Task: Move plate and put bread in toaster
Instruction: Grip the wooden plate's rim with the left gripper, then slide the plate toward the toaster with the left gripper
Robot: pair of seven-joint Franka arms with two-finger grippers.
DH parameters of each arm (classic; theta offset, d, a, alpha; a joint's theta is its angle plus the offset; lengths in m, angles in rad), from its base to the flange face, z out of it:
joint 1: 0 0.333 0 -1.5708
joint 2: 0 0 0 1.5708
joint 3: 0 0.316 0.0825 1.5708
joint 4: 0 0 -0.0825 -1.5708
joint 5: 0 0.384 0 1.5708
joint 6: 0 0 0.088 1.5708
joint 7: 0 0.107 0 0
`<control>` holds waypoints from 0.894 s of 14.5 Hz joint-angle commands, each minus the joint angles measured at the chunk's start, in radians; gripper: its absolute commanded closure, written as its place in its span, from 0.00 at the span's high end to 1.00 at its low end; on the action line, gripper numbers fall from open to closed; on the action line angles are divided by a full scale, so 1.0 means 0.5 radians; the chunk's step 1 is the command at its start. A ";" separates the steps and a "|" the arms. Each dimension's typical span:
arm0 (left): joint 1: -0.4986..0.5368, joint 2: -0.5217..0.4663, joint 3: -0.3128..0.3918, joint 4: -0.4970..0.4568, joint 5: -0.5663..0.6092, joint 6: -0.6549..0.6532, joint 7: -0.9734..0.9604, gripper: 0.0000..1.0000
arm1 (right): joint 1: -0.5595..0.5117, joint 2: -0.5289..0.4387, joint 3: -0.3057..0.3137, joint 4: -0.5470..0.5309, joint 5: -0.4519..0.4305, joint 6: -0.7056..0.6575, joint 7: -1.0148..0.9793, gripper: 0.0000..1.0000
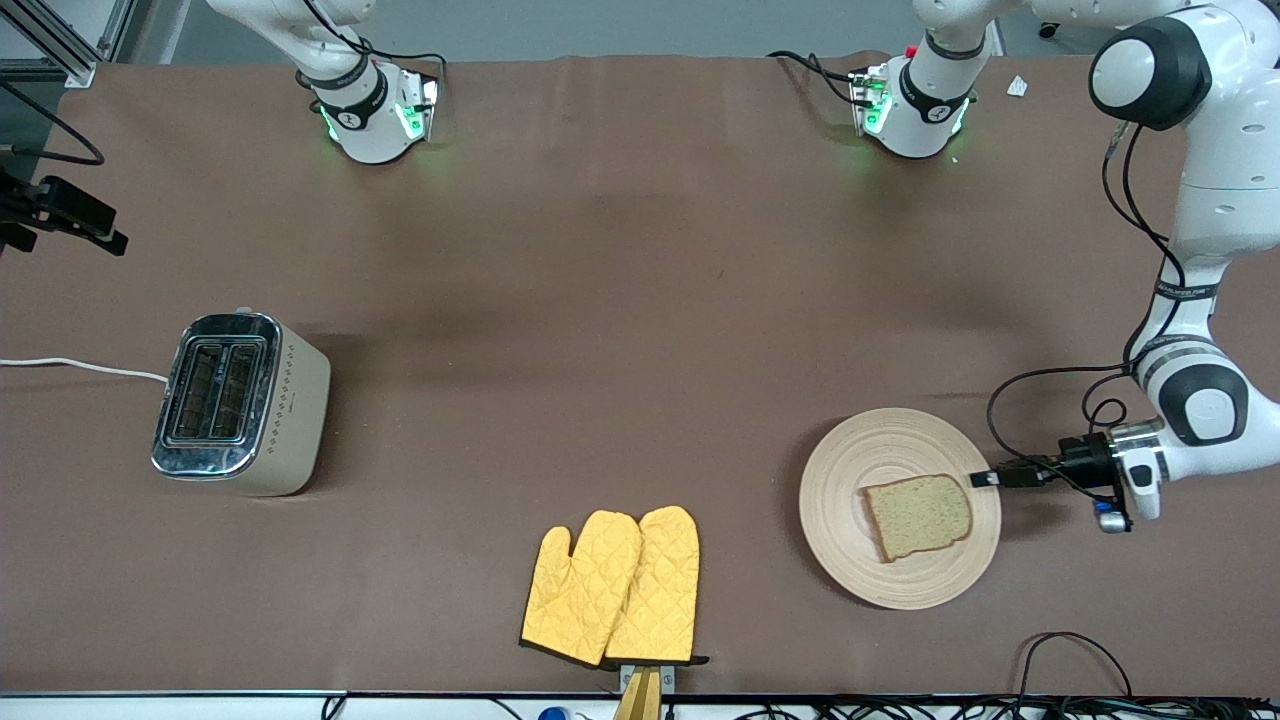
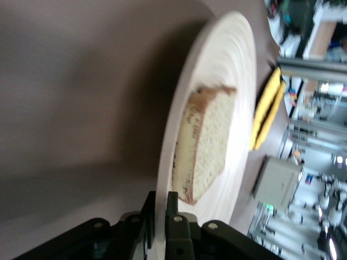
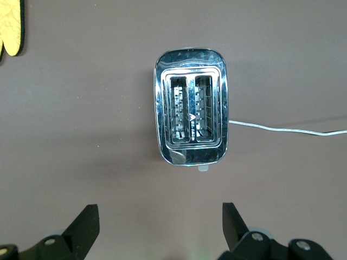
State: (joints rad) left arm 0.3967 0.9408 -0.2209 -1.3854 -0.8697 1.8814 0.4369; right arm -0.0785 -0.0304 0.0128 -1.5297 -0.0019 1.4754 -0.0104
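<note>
Two arms, one pinching the plate's rim, one waiting spread over the toaster.

Front view: the left gripper (image 1: pixel 985 478) comes in low from the left arm's end of the table and meets the edge of the round, ring-grooved wooden plate (image 1: pixel 900 507), where the wholegrain bread (image 1: pixel 918 515) lies flat; the cream toaster (image 1: pixel 241 403) with its chrome top stands well apart toward the right arm's end, and two quilted yellow oven mitts (image 1: pixel 614 586) lie between, nearer the camera.
Left wrist view: both fingers (image 2: pixel 176 226) are closed narrowly on the thin plate rim (image 2: pixel 162 179). With so slim a hold, a tilt or jerk could slide the slice off.
Right wrist view: the right gripper (image 3: pixel 160 227) hangs wide open over the toaster's two slots (image 3: pixel 189 111).
</note>
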 commanded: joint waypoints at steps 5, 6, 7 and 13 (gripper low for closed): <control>-0.069 -0.126 -0.346 -0.079 0.239 -0.078 0.188 0.00 | -0.006 -0.004 -0.004 0.010 0.034 -0.018 -0.022 1.00; -0.079 -0.145 -0.398 -0.125 0.242 -0.072 0.188 0.00 | -0.009 -0.001 -0.004 0.010 0.034 -0.018 -0.022 1.00; -0.079 -0.145 -0.472 -0.174 0.242 -0.057 0.188 0.00 | -0.003 -0.004 -0.004 0.010 0.013 -0.015 -0.028 1.00; -0.329 -0.127 -0.742 -0.413 0.239 0.393 0.209 0.00 | -0.024 0.012 -0.004 0.001 0.007 -0.049 -0.025 1.00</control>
State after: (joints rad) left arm 0.2740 0.9102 -0.5699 -1.5419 -0.7445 2.0049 0.5204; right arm -0.0790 -0.0291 0.0117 -1.5301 -0.0020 1.4554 -0.0109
